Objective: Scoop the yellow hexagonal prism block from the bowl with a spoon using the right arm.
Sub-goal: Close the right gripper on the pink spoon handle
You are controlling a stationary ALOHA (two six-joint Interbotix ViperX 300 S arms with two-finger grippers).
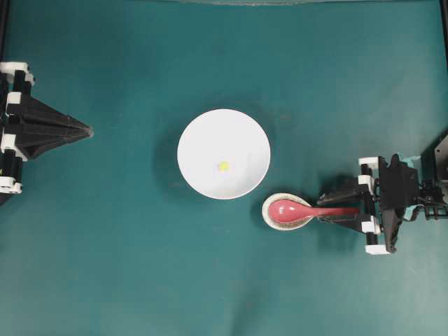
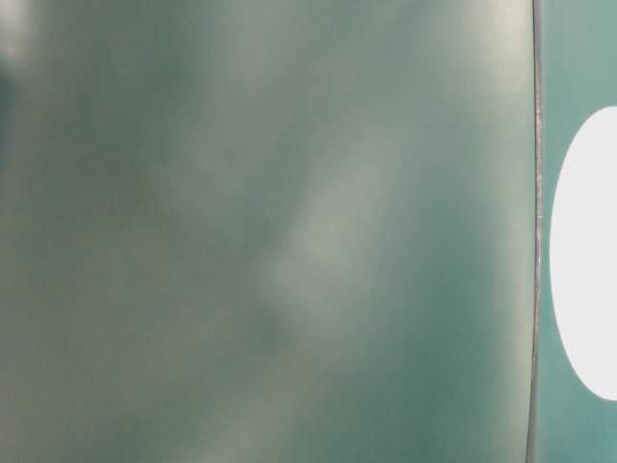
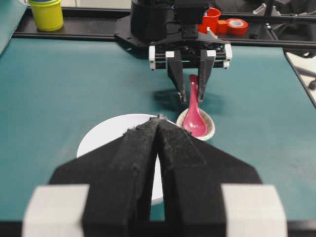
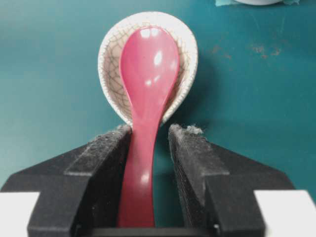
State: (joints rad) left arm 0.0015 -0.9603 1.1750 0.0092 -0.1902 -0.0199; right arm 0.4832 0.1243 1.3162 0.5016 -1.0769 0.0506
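The yellow hexagonal prism block (image 1: 222, 166) is seen lying near the middle of the white bowl (image 1: 203, 140), which is set at the centre of the teal desk (image 1: 126, 266). Just beside the bowl, toward the right arm's side, the pink-red spoon (image 1: 294, 209) is laid with its scoop in a small speckled spoon rest (image 1: 269, 217). The right gripper (image 4: 150, 136) is placed around the spoon's handle with its jaws parted: one pad appears to touch the handle, while a gap is left at the other. The left gripper (image 1: 87, 130) is held closed and empty at the desk's far left, well apart from the bowl.
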